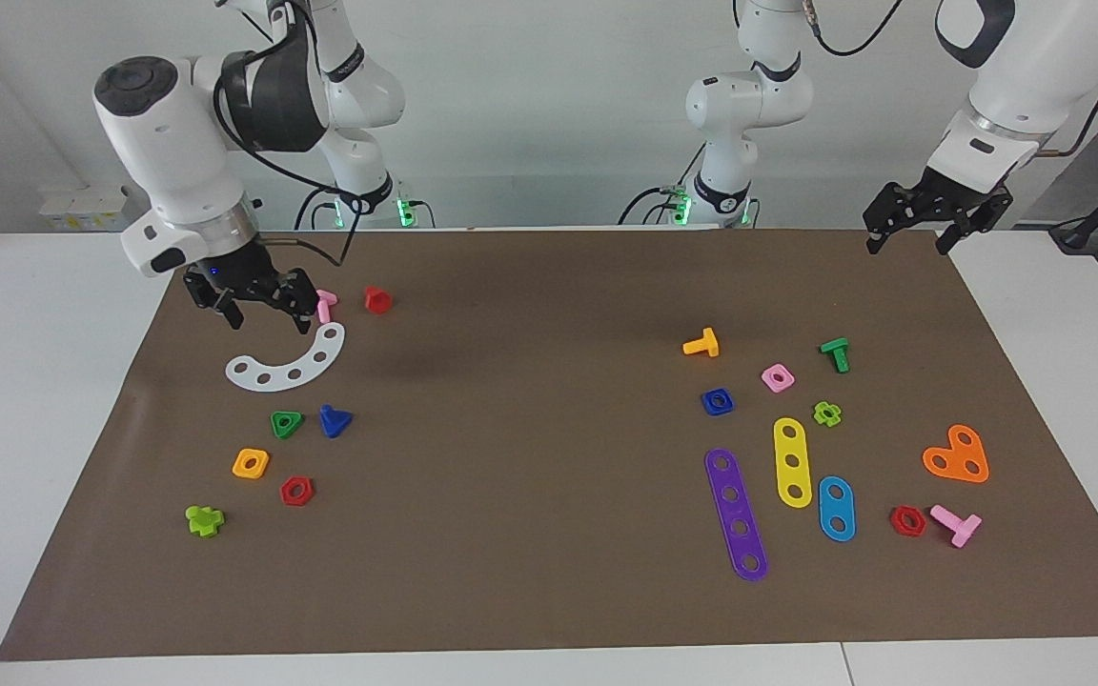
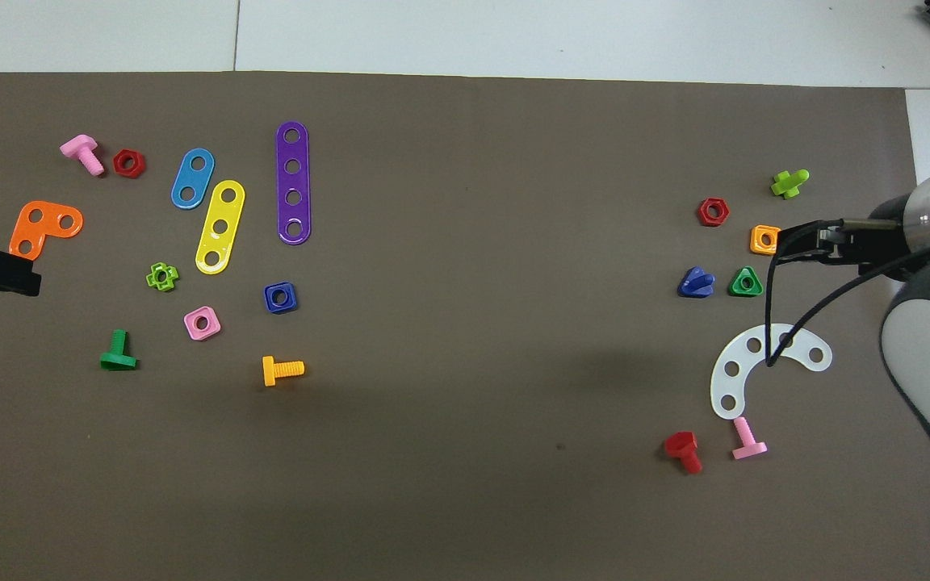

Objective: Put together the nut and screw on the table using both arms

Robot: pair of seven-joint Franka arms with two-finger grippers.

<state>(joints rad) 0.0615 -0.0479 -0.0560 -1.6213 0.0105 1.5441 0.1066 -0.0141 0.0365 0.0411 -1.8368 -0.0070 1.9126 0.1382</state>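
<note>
The nut (image 1: pixel 718 401) (image 2: pixel 280 297), a blue square with a round hole, lies flat on the brown mat (image 1: pixel 530 495) toward the left arm's end. The screw (image 1: pixel 334 420) (image 2: pixel 696 283), dark blue with a triangular head, lies beside a green triangular nut (image 1: pixel 286 423) toward the right arm's end. My right gripper (image 1: pixel 269 321) (image 2: pixel 792 244) hangs open and empty over the mat by the white curved strip (image 1: pixel 288 362), apart from the screw. My left gripper (image 1: pixel 905 246) (image 2: pixel 25 276) waits open and empty over the mat's edge at its own end.
Around the screw lie orange (image 1: pixel 251 463) and red (image 1: pixel 296 491) nuts, a lime bolt (image 1: pixel 205 519), and pink (image 1: pixel 324 303) and red (image 1: pixel 377 299) bolts. Around the nut lie purple (image 1: pixel 737 514), yellow (image 1: pixel 792 461) and blue (image 1: pixel 836 508) strips, a pink nut (image 1: pixel 778 377) and an orange bolt (image 1: pixel 702 344).
</note>
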